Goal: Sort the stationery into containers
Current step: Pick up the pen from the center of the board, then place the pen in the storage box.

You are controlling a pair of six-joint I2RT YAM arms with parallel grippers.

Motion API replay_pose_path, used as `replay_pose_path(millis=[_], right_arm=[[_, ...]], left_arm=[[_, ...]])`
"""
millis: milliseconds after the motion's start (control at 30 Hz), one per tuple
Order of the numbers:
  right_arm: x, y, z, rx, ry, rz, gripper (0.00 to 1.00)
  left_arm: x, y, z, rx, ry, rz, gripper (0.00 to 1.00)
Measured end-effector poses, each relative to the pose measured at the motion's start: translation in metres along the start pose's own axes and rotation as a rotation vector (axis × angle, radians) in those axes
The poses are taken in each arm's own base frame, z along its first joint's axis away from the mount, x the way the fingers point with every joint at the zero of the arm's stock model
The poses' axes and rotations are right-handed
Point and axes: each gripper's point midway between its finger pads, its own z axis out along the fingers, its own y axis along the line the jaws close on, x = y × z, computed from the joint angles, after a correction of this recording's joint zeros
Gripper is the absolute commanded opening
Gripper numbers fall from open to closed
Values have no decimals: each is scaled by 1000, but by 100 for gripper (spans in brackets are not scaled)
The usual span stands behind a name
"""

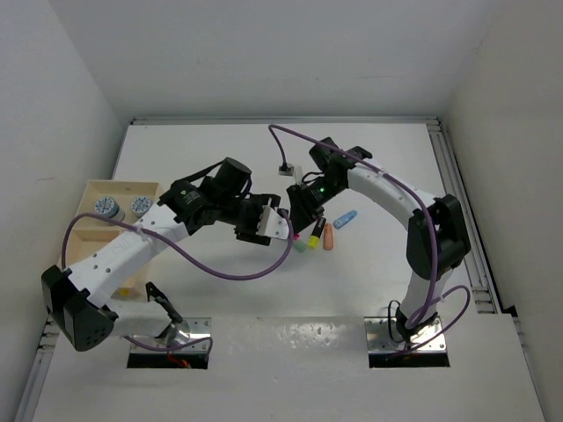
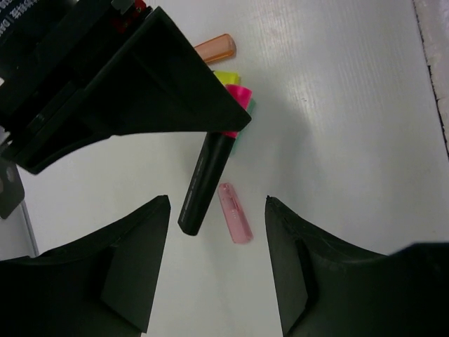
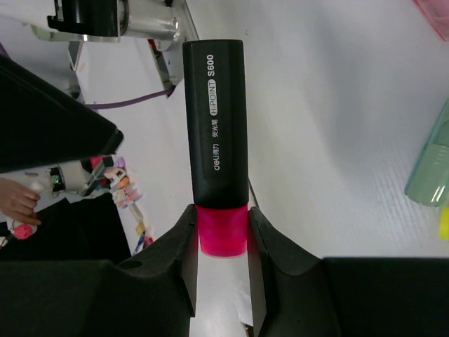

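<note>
My right gripper (image 3: 222, 228) is shut on the pink end of a black-bodied highlighter (image 3: 215, 126), which points away from the wrist, well above the table. In the top view this gripper (image 1: 305, 214) is mid-table. My left gripper (image 2: 217, 202) is open and empty, its jaws spread above a pink stub (image 2: 236, 213) and the highlighter's black end (image 2: 203, 186). In the top view it (image 1: 274, 227) is just left of the right gripper. A salmon stub (image 1: 328, 236), a yellow-ended highlighter (image 1: 316, 233) and a blue stub (image 1: 345, 219) lie close by. A green stub (image 3: 429, 175) lies right of the held highlighter.
The wooden tray (image 1: 88, 255) stands at the left edge, with two patterned rolls (image 1: 106, 207) (image 1: 140, 207) in its far compartment. The two arms crowd each other at mid-table. A purple cable (image 1: 229, 268) loops over the table in front of the left arm.
</note>
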Motion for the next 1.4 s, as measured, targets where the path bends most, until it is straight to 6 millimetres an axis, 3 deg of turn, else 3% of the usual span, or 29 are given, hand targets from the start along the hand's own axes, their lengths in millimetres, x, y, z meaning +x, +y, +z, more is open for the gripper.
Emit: replay_pose_path(millis=[267, 667, 800, 900, 967, 1000, 1100, 1200, 1300, 1400], right_arm=[[3, 13, 0, -60, 10, 25, 0], [-3, 31, -6, -135, -4, 23, 0], [-8, 36, -7, -153, -11, 17, 0], [-12, 32, -11, -147, -22, 29, 29], [-16, 28, -14, -143, -37, 54, 39], [-19, 25, -16, -133, -45, 64, 39], [-28, 4, -28, -63, -96, 114, 35], [-35, -44, -50, 127, -160, 182, 33], [-34, -88, -70, 326, -204, 255, 35], [-25, -117, -72, 475, -218, 350, 36]], left_arm=[[-1, 11, 14, -53, 28, 72, 65], [10, 9, 27, -42, 64, 125, 45], [11, 9, 28, -40, 69, 126, 25], [17, 4, 29, -23, 88, 117, 7], [21, 9, 27, -45, 97, 90, 0], [23, 11, 25, -57, 101, 68, 0], [45, 26, 12, -130, 153, -54, 0], [79, 41, -16, -234, 228, -269, 0], [121, 68, -64, -418, 284, -507, 0], [160, 72, -115, -601, 320, -740, 0]])
